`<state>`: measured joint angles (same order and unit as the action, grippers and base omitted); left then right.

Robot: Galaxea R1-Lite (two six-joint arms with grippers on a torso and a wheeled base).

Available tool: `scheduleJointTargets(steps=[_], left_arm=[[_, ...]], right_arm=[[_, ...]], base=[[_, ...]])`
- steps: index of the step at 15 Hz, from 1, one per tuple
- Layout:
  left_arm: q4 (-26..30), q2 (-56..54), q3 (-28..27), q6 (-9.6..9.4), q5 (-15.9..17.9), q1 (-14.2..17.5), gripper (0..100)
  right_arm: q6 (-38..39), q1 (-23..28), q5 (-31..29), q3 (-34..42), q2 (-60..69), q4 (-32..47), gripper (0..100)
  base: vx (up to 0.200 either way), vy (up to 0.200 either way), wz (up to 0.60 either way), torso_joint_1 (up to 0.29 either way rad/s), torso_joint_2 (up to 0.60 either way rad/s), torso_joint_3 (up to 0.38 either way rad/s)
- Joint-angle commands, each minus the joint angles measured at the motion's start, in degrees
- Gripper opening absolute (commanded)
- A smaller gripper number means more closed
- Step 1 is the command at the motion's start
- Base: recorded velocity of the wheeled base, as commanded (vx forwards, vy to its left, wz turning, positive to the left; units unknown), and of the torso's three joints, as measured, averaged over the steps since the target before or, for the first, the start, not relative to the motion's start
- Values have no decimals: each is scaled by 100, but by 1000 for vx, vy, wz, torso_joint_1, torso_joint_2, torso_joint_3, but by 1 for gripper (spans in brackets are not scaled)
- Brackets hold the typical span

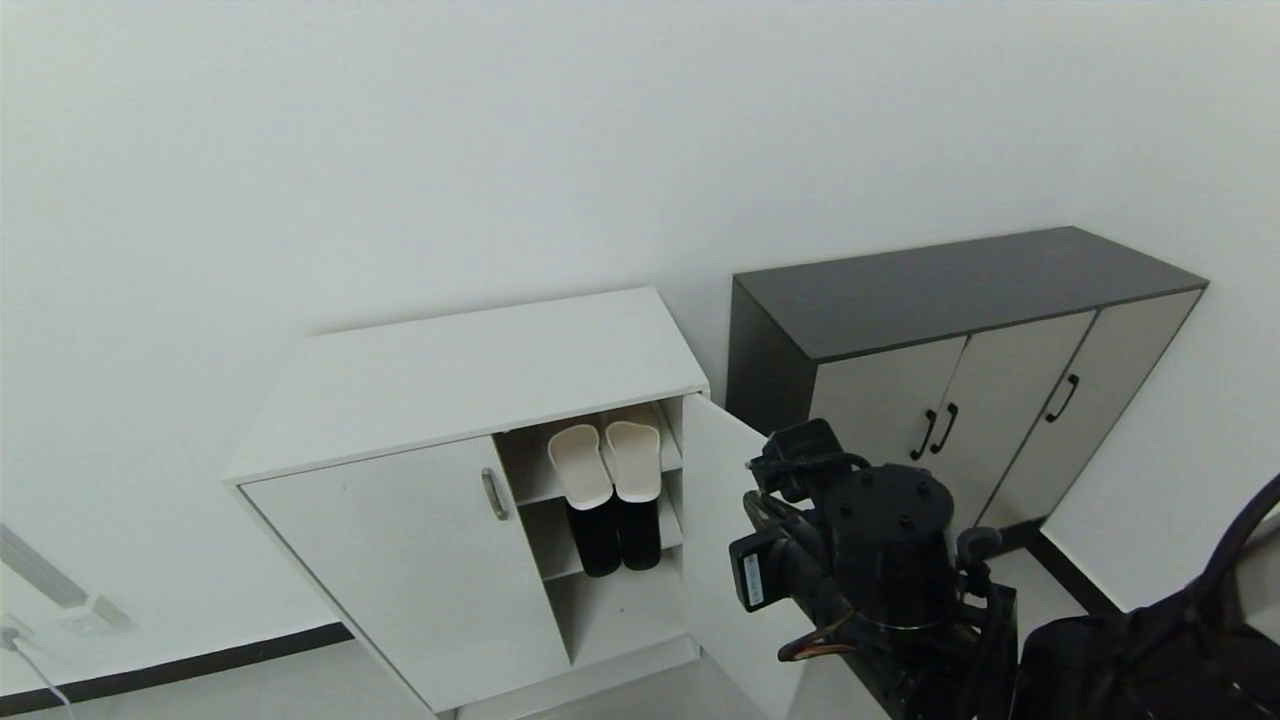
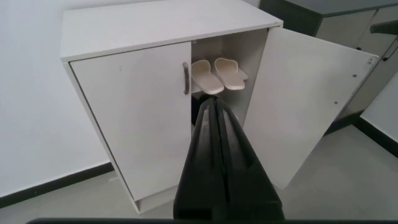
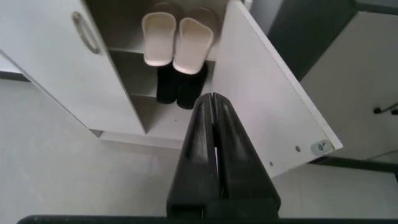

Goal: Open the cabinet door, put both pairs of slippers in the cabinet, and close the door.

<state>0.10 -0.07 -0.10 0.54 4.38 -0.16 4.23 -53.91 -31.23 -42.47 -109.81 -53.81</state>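
The white cabinet (image 1: 470, 370) stands against the wall with its right door (image 1: 725, 540) swung open and its left door (image 1: 400, 560) closed. A pair of white slippers (image 1: 605, 460) lies on the upper shelf, heels sticking out over the edge. A black pair (image 1: 618, 538) stands on the shelf below. My right gripper (image 3: 214, 102) is shut and empty, in front of the opening beside the open door (image 3: 261, 99). The left gripper (image 2: 214, 107) is also shut and empty, farther back and facing the cabinet front. It covers the black pair there, while the white slippers (image 2: 219, 73) show.
A dark-topped cabinet (image 1: 960, 290) with grey doors and black handles stands just right of the open door. A wall socket with a cable (image 1: 90, 615) sits low on the left wall. Bare floor (image 3: 56, 162) lies in front of the white cabinet.
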Motion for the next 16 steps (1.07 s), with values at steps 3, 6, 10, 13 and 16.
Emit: scheduleJointTargets(steps=[3, 6, 10, 13, 16], left_arm=[[-1, 7, 1, -1, 2, -2, 0], [-1, 7, 1, -1, 2, -2, 0], [-1, 7, 1, -1, -16, -2, 0], [-1, 7, 1, 17, -42, -2, 0], [-1, 7, 1, 17, -51, -2, 0]], right_arm=[[-10, 3, -6, -7, -84, 2, 0], [-10, 65, -6, -15, -146, -7, 0], [-124, 662, 29, -648, -339, 151, 0], [-98, 1110, 126, -1272, -330, 846, 0], [43, 1611, 328, -2019, -374, 1619, 0]], base=[[-133, 0, 0, 0, 6, -3], [0, 0, 0, 0, 0, 0], [0, 0, 0, 0, 0, 0], [0, 0, 0, 0, 0, 0], [0, 0, 0, 0, 0, 0]])
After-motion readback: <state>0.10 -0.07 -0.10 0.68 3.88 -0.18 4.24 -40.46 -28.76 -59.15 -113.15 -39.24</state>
